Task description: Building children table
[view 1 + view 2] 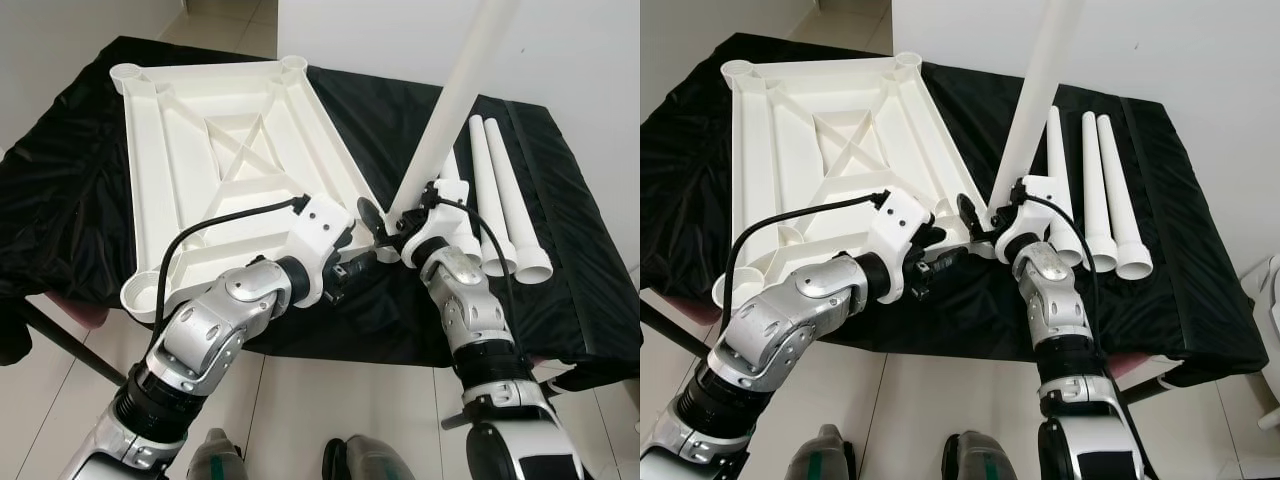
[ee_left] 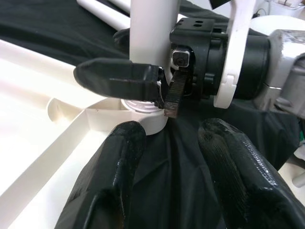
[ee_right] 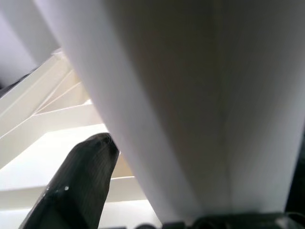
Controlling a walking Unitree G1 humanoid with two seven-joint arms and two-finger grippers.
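While right gripper (image 1: 392, 226) clamps it, table leg (image 1: 455, 100) leans upward (lower end at tabletop corner).

A black cloth (image 1: 560, 260) is draping the surface (creased, hanging over its edges), standing on pale floor tiles (image 1: 330, 400) beside white walls (image 1: 380, 35).

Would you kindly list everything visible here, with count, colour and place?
white plastic tabletop: one, white, lying underside up on the black cloth.
white tapered table leg: one, white, standing tilted at the tabletop's near corner socket, held by the right gripper.
spare white legs: three, white, lying side by side at the right on the cloth.
black cloth: one, black, covering the work table.
left gripper: black fingers open, near the socket.
right gripper: black fingers shut on the leg.
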